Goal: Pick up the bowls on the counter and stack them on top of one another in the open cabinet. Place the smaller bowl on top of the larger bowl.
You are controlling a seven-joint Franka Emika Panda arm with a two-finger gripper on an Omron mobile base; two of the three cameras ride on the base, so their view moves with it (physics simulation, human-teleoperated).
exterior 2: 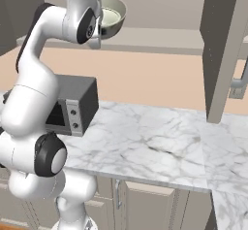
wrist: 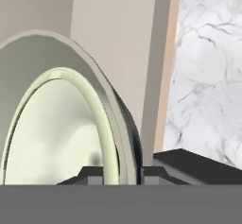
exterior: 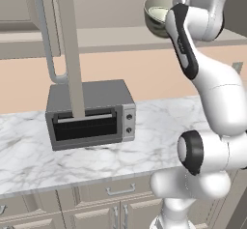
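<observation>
Up at the cabinet shelf, claw-gripped stacked bowls.

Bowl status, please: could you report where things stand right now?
End effector shut on bowl rim, bowl held high at cabinet shelf level. Cabinet door open. Toaster oven below on counter, not in the way.

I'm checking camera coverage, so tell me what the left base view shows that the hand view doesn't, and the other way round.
Left base view alone: the cabinet door with its long loop handle, the toaster oven's front with its knobs, and the drawer fronts under the counter.

Hand view alone: the hand closed on the bowl's rim, one fingertip inside and one outside, and the pale inner ring of the bowl.

Both: the bowl, the marble counter and the toaster oven.
</observation>
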